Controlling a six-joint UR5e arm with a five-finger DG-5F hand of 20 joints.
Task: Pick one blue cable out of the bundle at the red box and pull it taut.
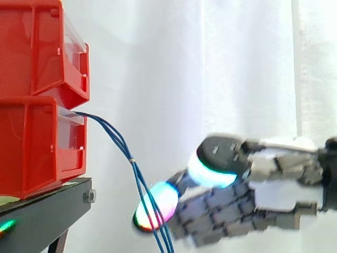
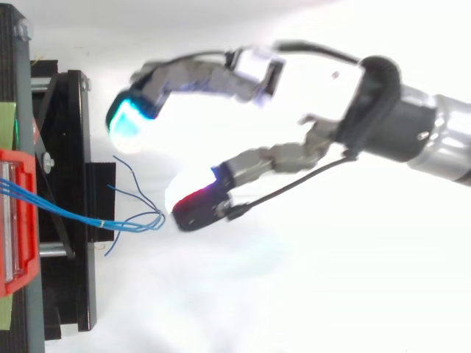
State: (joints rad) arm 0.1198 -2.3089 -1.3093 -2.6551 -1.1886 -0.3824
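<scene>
Your hand (image 1: pixel 226 208) is wide open and holds nothing. Its fingers are spread far apart with a big gap between them. One glowing fingertip (image 2: pixel 197 204) is right at the blue cables (image 1: pixel 124 153). It is touching them or almost touching; I cannot tell which. The cables come out of the lower red box (image 1: pixel 37 142), droop past the edge of the black stand (image 1: pixel 47 208) and hang loose. From above, their thin ends fan out just beside that fingertip.

Here is what could go wrong. The cables lie close together, so if you close now you could grab the whole bunch and not just one. The fat pad could also push the bunch away, and then you pinch air. The cables are thin and may slip out between the pads. If you pull too hard, a cable could come out of the box, or the box could slide on the stand.

The stand is dark and flat, and the box sits near its edge. A white curtain (image 1: pixel 221 63) hangs behind. There is lots of free space on the hand's side for pulling back.
</scene>
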